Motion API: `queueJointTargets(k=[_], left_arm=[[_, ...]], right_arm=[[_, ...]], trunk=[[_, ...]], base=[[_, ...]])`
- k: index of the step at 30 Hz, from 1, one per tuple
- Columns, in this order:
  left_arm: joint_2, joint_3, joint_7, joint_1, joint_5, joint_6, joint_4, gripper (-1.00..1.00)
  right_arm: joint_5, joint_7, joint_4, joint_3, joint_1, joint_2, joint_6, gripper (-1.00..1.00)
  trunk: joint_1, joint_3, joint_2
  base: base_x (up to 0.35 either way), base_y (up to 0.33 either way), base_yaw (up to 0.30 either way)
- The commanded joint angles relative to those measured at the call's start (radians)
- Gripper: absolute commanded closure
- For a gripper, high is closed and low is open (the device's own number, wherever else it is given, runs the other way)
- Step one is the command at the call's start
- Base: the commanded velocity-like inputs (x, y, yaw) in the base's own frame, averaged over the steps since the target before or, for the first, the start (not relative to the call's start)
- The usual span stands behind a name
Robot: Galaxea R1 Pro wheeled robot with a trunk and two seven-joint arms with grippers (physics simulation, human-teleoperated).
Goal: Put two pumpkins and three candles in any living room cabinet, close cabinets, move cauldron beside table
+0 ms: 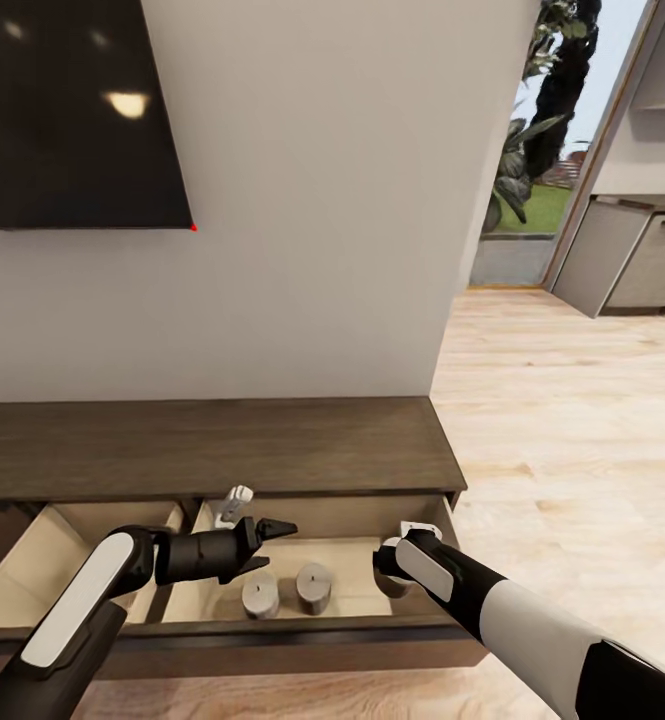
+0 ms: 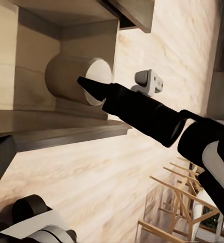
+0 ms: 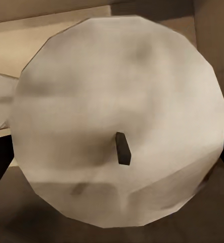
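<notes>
The long dark brown cabinet (image 1: 212,445) stands against the wall with two drawers pulled out. Two pale grey candles (image 1: 260,596) (image 1: 313,587) stand upright in the right drawer (image 1: 312,632). My right gripper (image 1: 392,578) reaches down into that drawer's right end and is shut on a third candle (image 3: 117,121), whose wick and rounded top loom close in the right wrist view. In the left wrist view this candle (image 2: 74,78) sits near the drawer's corner with a right fingertip (image 2: 86,85) at its top rim. My left gripper (image 1: 272,545) hovers open above the two standing candles.
The left drawer (image 1: 32,570) is open with pale beige insides. A dark TV (image 1: 72,110) hangs on the wall above. Bare wooden floor (image 1: 572,420) lies to the right, leading to a glass door and grey kitchen cabinets (image 1: 632,260). Wooden chairs (image 2: 177,202) stand farther off.
</notes>
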Motion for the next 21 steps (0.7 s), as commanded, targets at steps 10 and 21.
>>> queueJointTargets(k=[10,21], left_arm=[[0.012,-0.003,-0.065,0.017,0.011,-0.001,-0.004,-1.0],[0.035,-0.001,-0.067,0.018,0.011,-0.001,0.0,-1.0]], right_arm=[[-0.006,-0.007,-0.002,0.009,-0.001,-0.001,0.001,1.0],[-0.006,-0.007,-0.002,0.009,-0.001,-0.001,0.001,1.0]], trunk=[[0.008,-0.007,-0.015],[0.008,-0.007,-0.015]], base=[[0.0,0.0,0.0],[0.107,0.035,0.0]])
